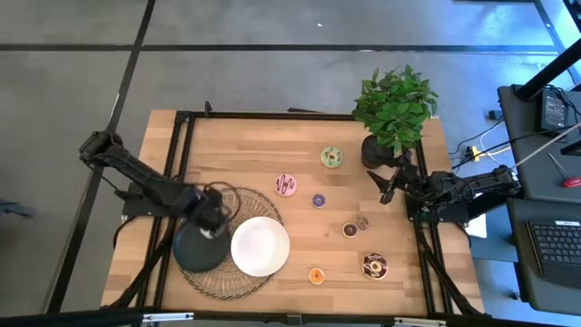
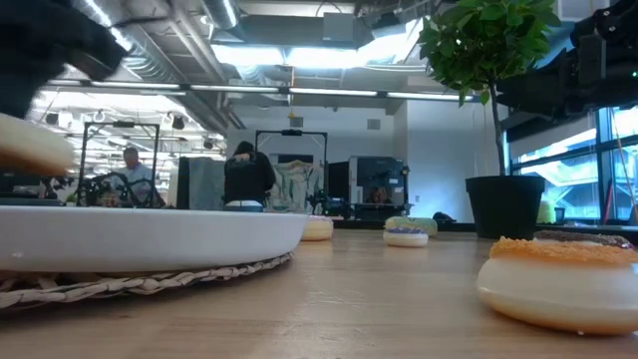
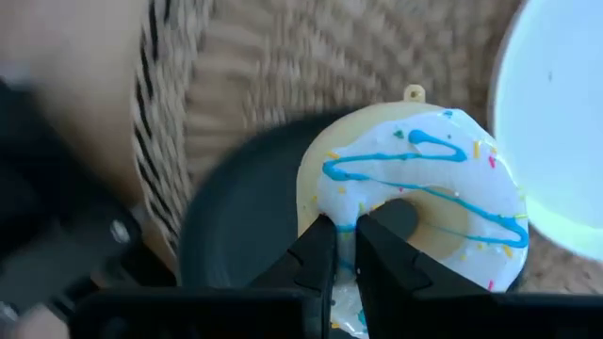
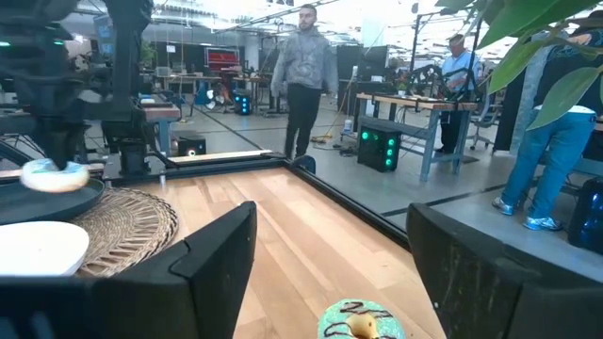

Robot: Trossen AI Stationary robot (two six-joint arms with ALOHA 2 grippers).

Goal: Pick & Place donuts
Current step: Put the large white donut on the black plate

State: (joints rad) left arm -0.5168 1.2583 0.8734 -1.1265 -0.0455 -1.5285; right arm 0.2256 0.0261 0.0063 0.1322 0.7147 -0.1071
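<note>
My left gripper (image 1: 211,227) (image 3: 346,259) points down over the black plate (image 1: 192,252) and is shut on a white-iced donut with blue drizzle (image 3: 415,179). The same donut (image 4: 54,176) shows above that plate in the right wrist view. Loose donuts lie flat on the table: green (image 1: 331,157), pink (image 1: 287,185), purple (image 1: 319,201), two brown ones (image 1: 355,226), orange (image 1: 316,275) and dark sprinkled (image 1: 374,265). My right gripper (image 1: 387,187) (image 4: 330,254) waits open and level at the table's right side, beside the plant pot. My left gripper pinches the donut's ring (image 3: 347,221) between its two fingers, one at the outer rim and one at the edge of the hole. The fingers come from above, pointing down. The donut hangs roughly level, icing up, clear of the black plate (image 3: 236,226).
A white plate (image 1: 260,245) sits beside the black one, both on a round woven mat (image 1: 227,277). A potted plant (image 1: 395,109) stands at the far right. People stand and walk in the room beyond the table.
</note>
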